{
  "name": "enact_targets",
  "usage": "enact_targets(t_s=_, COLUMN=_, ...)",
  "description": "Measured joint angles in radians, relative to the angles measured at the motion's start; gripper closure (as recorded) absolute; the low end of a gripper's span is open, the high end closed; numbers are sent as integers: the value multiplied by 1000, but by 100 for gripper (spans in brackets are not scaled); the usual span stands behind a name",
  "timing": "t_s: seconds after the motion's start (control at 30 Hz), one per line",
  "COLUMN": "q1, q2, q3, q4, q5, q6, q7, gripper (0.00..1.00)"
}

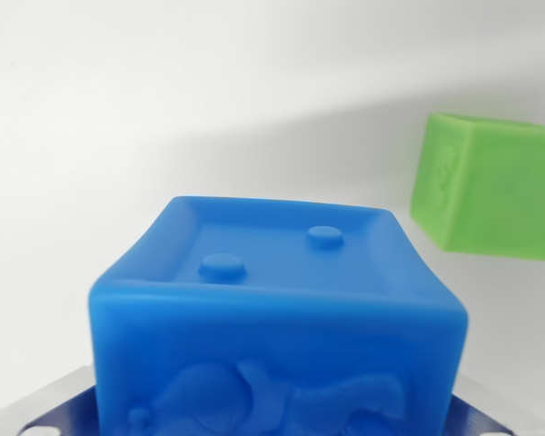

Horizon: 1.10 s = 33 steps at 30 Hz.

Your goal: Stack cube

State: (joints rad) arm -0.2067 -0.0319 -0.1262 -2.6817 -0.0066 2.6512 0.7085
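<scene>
Two cubes, the green one on a white surface (pixel 163 109). The blue cube (pixel 277 318), nearest the camera, fills the lower centre; its recessed top bears two round studs (a relief figure marks its front face). The green cube (pixel 490 186) sits well apart at the wrist view's right. Gripper fingers (pixel 59 409) flank the blue cube's base; they hold it above the surface.

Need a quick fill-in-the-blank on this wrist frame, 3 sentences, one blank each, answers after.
1. The cube filling the foreground of the wrist view is coloured ____.
2. The top face of the blue cube carries ____ round raised studs.
3. The green cube sits toward the wrist view's ____ edge, apart from the blue one, on the white surface.

Missing words: blue; two; right
</scene>
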Motion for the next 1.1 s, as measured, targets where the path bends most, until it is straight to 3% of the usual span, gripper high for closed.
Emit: enact_targets(t_s=1.1, q1=-61, q2=9, q3=-72, q4=67, q5=-1, q6=-56, q7=-110, gripper=100)
